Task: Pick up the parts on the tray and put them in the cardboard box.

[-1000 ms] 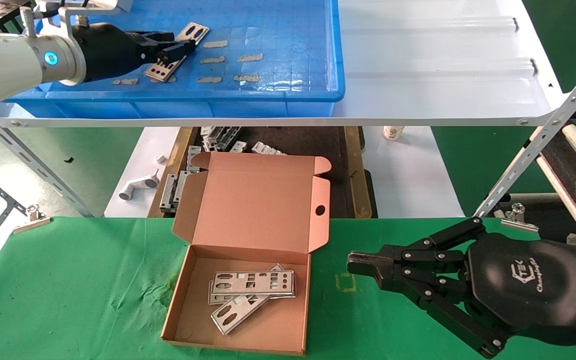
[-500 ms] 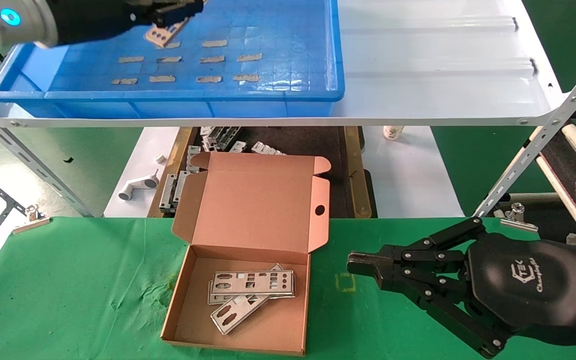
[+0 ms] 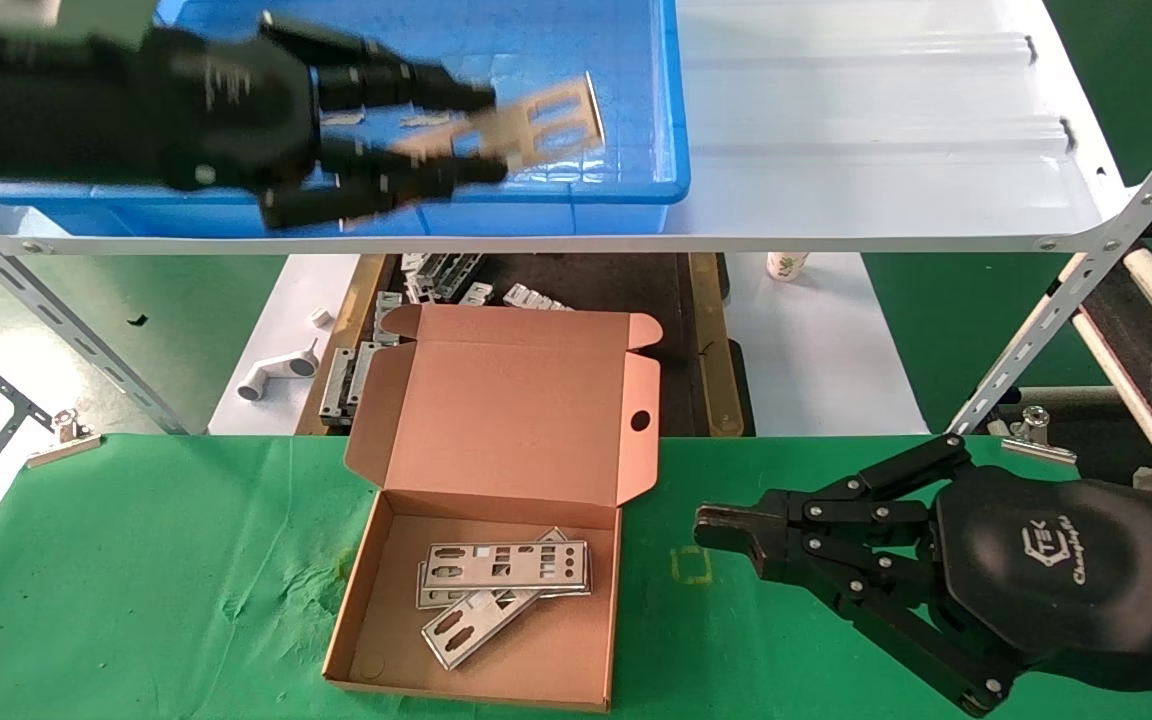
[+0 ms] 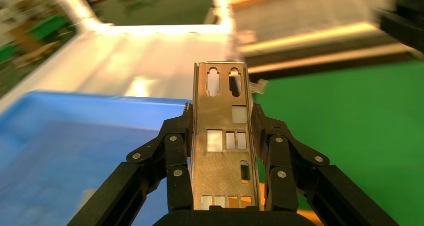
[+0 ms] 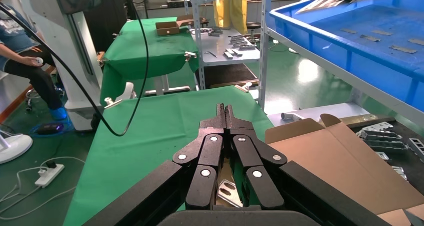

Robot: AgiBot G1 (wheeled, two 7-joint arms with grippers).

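My left gripper [image 3: 481, 135] is shut on a silver punched plate [image 3: 546, 122] and holds it in the air over the front right part of the blue tray [image 3: 626, 190]. In the left wrist view the plate [image 4: 223, 151] stands lengthwise between the two fingers [image 4: 176, 151], its long edges clamped. The open cardboard box [image 3: 496, 400] sits on the green table below, with three plates [image 3: 501, 575] lying in it. My right gripper [image 3: 711, 528] is shut and empty, parked just above the green cloth to the right of the box; it also shows in the right wrist view [image 5: 224, 111].
The tray stands on a white metal shelf [image 3: 886, 150] above the table; tan tape strips [image 3: 426, 120] remain on its floor. Grey brackets [image 3: 436, 275] and a white pipe piece [image 3: 271, 375] lie behind the box. A slanted shelf strut [image 3: 1066, 300] stands at the right.
My left gripper has lifted the plate off the tray floor and swung right and toward the tray's front rim. The right arm has not moved.
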